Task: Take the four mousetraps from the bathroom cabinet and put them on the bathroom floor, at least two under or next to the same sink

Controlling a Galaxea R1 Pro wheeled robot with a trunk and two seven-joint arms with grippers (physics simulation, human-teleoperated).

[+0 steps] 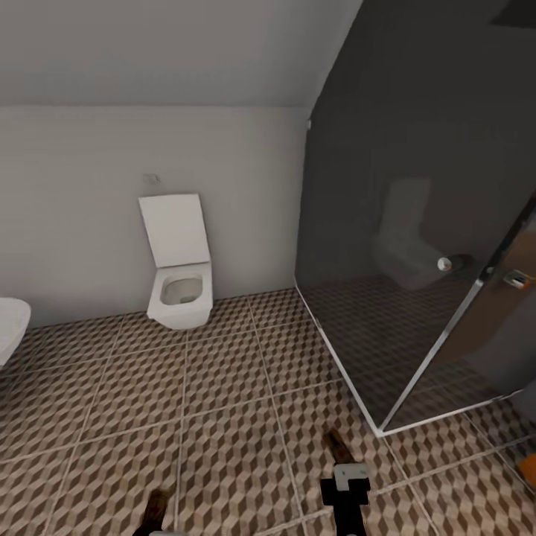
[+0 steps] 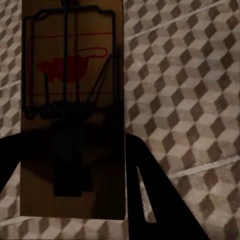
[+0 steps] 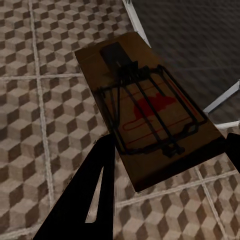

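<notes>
Each gripper carries one mousetrap above the cube-patterned bathroom floor (image 1: 223, 402). In the left wrist view a brown wooden mousetrap (image 2: 72, 100) with a dark wire frame and a red mouse mark sits between the dark fingers of my left gripper (image 2: 75, 180), which is shut on it. My right gripper (image 3: 165, 165) is shut on a second mousetrap (image 3: 145, 110). In the head view the right gripper (image 1: 346, 484) and its trap (image 1: 336, 445) are at the bottom edge, and the left trap (image 1: 155, 508) pokes up at the lower left. The cabinet and sink are out of view.
A square white toilet (image 1: 179, 286) with its lid up stands against the far wall. A dark glass shower enclosure (image 1: 417, 246) with a white base rail fills the right side. A white rounded fixture (image 1: 11, 327) shows at the left edge. An orange-brown corner (image 1: 528, 469) shows at the right edge.
</notes>
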